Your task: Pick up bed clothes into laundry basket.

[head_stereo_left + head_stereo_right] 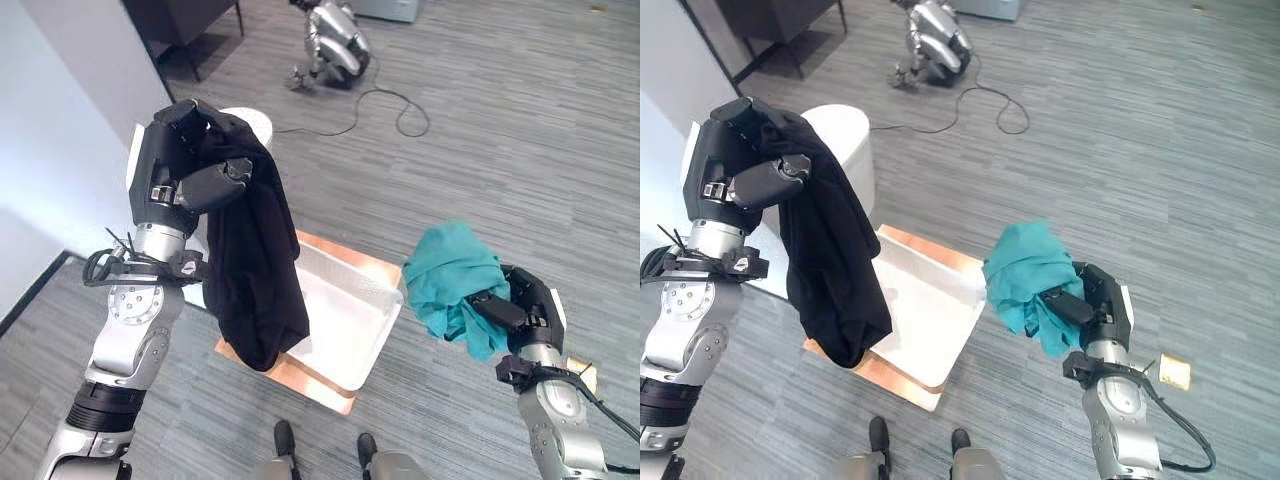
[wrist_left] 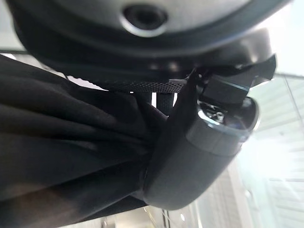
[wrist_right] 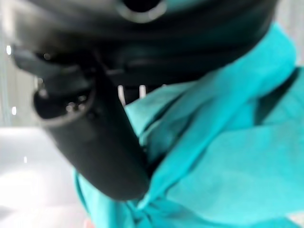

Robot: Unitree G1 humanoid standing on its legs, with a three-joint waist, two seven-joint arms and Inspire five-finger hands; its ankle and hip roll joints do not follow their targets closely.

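grey striped carpet point(image 1: 520, 130), white wall point(image 1: 60, 140)

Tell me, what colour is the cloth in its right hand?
Teal, clearest in the right eye view.

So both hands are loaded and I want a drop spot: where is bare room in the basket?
The white basket looks bare across its floor. The black garment in the left hand hangs over its left side, crowding that part. The teal cloth in the right hand is just right of the rim.

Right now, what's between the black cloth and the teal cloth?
In the left eye view, the white basket sits on a wooden surface between the black cloth in the left hand and the teal cloth in the right hand.
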